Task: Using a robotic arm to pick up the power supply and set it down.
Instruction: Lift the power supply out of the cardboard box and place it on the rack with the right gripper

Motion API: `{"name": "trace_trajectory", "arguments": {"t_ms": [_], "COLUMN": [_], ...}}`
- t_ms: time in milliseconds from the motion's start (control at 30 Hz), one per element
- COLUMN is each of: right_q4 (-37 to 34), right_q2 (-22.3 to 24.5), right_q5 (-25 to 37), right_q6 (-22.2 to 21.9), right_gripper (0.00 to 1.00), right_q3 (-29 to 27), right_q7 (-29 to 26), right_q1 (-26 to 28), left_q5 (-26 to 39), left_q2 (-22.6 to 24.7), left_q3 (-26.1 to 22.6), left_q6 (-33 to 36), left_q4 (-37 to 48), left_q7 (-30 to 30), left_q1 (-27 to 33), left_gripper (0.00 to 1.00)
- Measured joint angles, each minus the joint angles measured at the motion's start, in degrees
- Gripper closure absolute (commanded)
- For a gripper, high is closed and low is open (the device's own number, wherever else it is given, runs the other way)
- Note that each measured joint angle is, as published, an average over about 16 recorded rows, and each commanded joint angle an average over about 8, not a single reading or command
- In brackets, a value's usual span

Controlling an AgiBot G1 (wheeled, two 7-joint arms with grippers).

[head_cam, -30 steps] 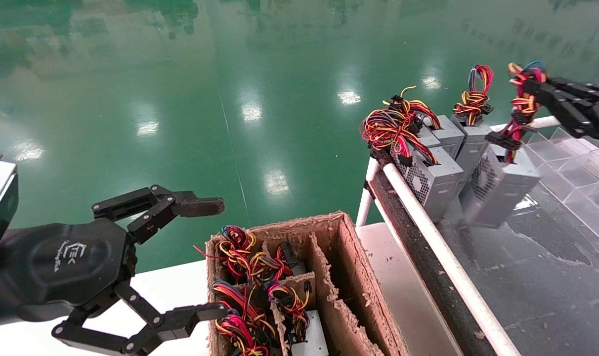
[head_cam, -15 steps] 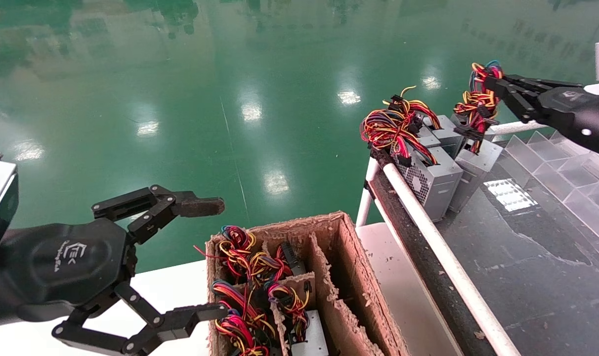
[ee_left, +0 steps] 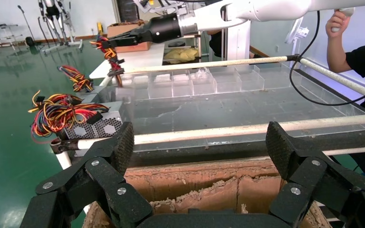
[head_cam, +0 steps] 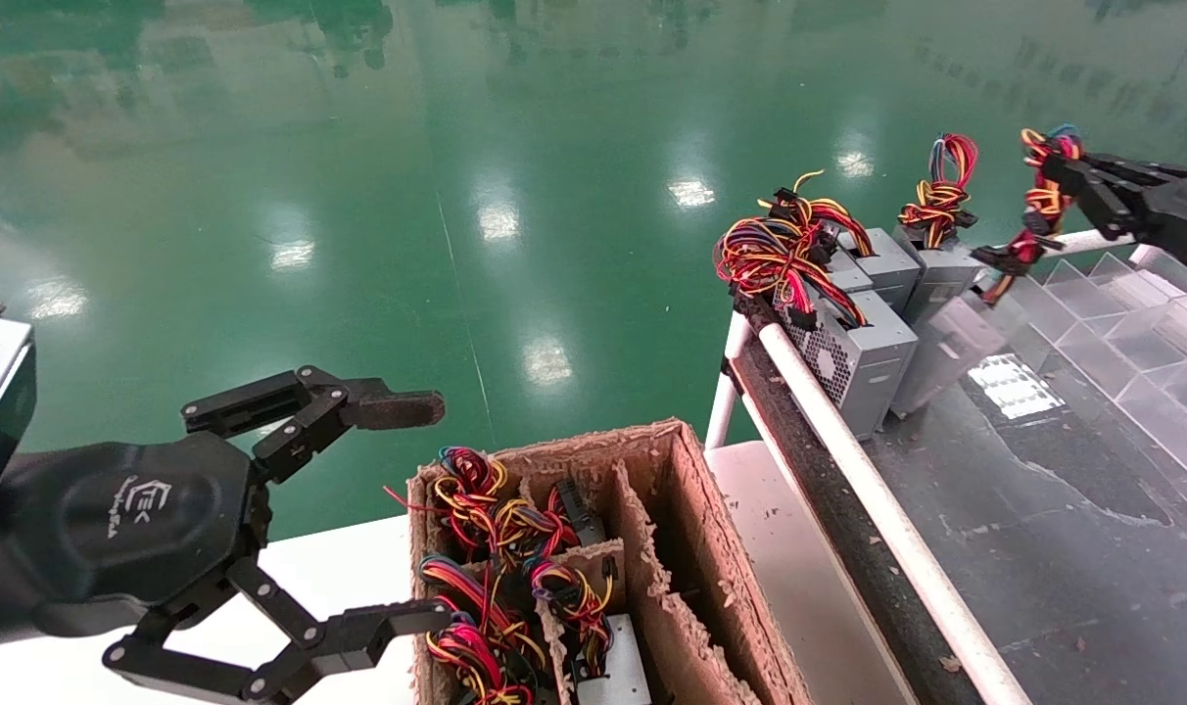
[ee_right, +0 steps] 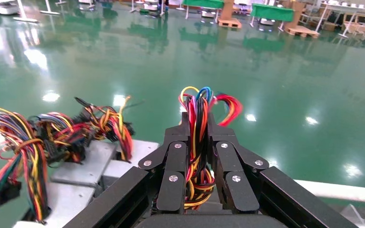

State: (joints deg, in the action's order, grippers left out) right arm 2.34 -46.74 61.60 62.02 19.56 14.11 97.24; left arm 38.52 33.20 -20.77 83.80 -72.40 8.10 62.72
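While the left gripper (head_cam: 412, 509), a black linked two-finger claw with a worn brownish pad on one fingertip, hangs idle at the near left with its fingers spread wide and holding nothing, it sits just beside a torn brown cardboard box (head_cam: 691, 509) with dividers. Inside that box lie several bundles of red, yellow and blue wires (head_cam: 486, 587).

Beyond the box, a white tube rail (head_cam: 848, 460) edges a dark conveyor surface (head_cam: 1064, 548) covered by a clear sheet. At the rail's far end, grey metal power supplies with honeycomb vents (head_cam: 863, 357) stand crowded together, each topped with tangled coloured wires.

Farther right, the right gripper (head_cam: 1054, 171), all black, has its fingers closed on the tied wire bundle (ee_right: 198, 137) of one grey metal power supply (head_cam: 951, 343). In the right wrist view the wires are squeezed between the two fingertips (ee_right: 177, 152). The box hangs tilted below the bundle, next to the standing row; whether it touches the surface cannot be told. Clear plastic dividers (head_cam: 1142, 333) lie at the far right.
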Motion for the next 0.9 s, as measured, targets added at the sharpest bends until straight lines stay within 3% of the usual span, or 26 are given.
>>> {"name": "trace_trajectory", "arguments": {"t_ms": [400, 700, 900], "right_q4": [-0.04, 0.64, 0.43], "right_q2": [1.69, -0.02, -1.77], "right_q5": [1.13, 1.75, 2.17], "right_q6": [6.6, 13.75, 15.98], "right_gripper": [1.0, 1.0, 1.0], "right_q3": [0.85, 1.43, 1.79], "right_q7": [0.27, 0.76, 1.24], "right_q1": [0.43, 0.49, 0.82], "left_q5": [0.0, -0.01, -0.01], "left_q2": [0.0, 0.0, -0.01], "left_q3": [-0.01, -0.01, -0.01], "left_q6": [0.0, 0.0, -0.01], "left_q4": [0.0, 0.0, 0.0], "left_q7": [0.0, -0.01, -0.01], "left_q1": [0.0, 0.0, 0.0], "left_gripper": [0.0, 0.0, 0.0]}}
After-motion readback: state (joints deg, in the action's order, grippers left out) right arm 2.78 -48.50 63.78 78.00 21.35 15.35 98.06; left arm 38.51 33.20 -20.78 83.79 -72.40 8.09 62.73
